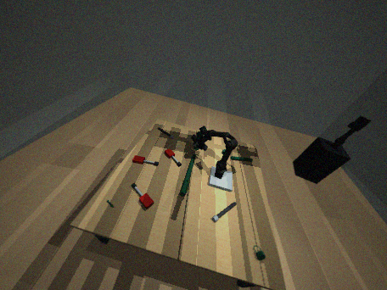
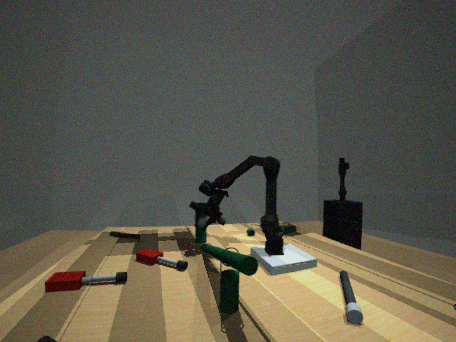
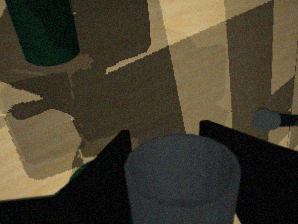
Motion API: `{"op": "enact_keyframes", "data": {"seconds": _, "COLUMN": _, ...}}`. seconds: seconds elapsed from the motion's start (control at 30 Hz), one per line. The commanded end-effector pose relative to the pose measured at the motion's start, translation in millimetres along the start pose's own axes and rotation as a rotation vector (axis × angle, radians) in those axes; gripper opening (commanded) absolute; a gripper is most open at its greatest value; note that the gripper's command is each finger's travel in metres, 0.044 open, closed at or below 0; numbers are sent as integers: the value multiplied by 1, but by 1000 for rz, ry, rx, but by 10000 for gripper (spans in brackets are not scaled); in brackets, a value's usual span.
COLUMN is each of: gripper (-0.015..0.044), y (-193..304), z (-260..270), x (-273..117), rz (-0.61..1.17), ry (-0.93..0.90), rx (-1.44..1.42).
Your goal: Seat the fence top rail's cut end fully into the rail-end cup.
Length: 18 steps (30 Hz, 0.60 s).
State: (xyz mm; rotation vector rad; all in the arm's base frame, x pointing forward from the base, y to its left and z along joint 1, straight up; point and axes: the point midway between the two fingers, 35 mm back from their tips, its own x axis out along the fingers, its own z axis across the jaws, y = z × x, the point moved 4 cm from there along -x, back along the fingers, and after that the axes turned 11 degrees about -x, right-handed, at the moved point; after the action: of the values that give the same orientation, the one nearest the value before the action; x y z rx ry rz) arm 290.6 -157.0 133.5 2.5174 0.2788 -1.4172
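Rail, top view: the green rail (image 1: 187,175) (image 2: 220,254) lies lengthwise over the worktop (image 1: 204,239) (image 2: 167,310) (image 3: 200,70), one end near the tool (image 1: 199,142) (image 2: 205,219) (image 3: 166,128).
Red tools, top view: three red-headed ones (image 1: 146,200) (image 2: 66,281) scattered on the rail's side away from the arm (image 1: 230,146) (image 2: 270,192).
Base, top view: white slab (image 1: 229,186) (image 2: 300,265) under the arm, rail off to one side.
Rail, exterior view: sits up above the short post (image 2: 229,292), a thin loop showing round it. Tbh can't tell if its far end is in the cup (image 2: 202,221) (image 3: 182,175), but it looks short of it.
Big post, exterior view: green, upright (image 2: 200,234), partly hidden behind the tool.
Tool, wrist view: clamped on the grey cup, a finger either side.
Cup, wrist view: rounded end is right up close, nothing green in it that I can make out.
Green cylinder, wrist view: dark (image 3: 46,32), upper left, apart from the cup.
Grey-ended rod, wrist view: off right (image 3: 267,120), also apart.
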Motion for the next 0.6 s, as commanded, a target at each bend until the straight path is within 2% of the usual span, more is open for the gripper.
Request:
{"op": "enact_keyframes", "data": {"seconds": 0.0, "gripper": 0, "y": 1, "z": 3, "x": -2, "rz": -17, "ry": 6, "rx": -35}}
{"op": "enact_keyframes", "data": {"seconds": 0.57, "gripper": 0, "y": 2, "z": 8, "x": -5, "rz": -47, "ry": 11, "rx": -87}}
